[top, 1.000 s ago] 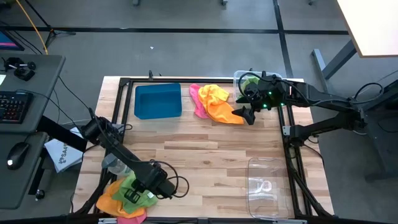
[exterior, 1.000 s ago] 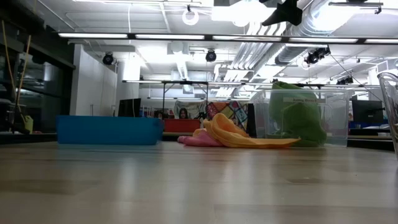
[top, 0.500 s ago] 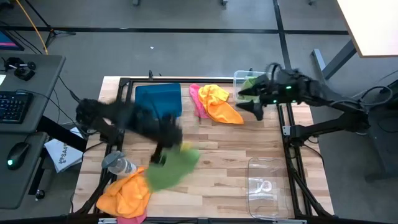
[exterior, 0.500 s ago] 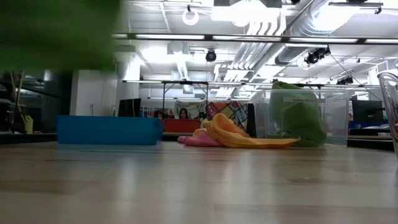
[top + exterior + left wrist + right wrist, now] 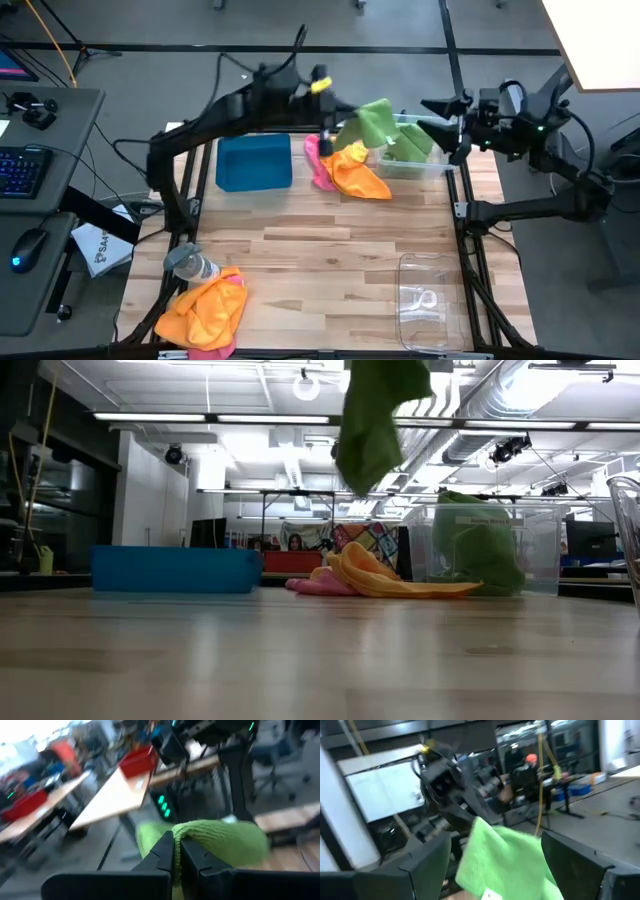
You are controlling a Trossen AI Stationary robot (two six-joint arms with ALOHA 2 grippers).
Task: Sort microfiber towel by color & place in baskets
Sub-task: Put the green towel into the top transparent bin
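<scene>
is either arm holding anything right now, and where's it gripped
The left gripper is shut on a lime green towel, pinched at its upper edge so it hangs. The right gripper is open and holds nothing.

Both arms dark, near-black, slender jointed links. Left arm (image 5: 215,110): black cable looping above wrist, yellow marking near left end effector (image 5: 330,112). Right arm (image 5: 545,105): green indicator light at wrist; right end effector (image 5: 445,120) fingers flat, dark.
</scene>
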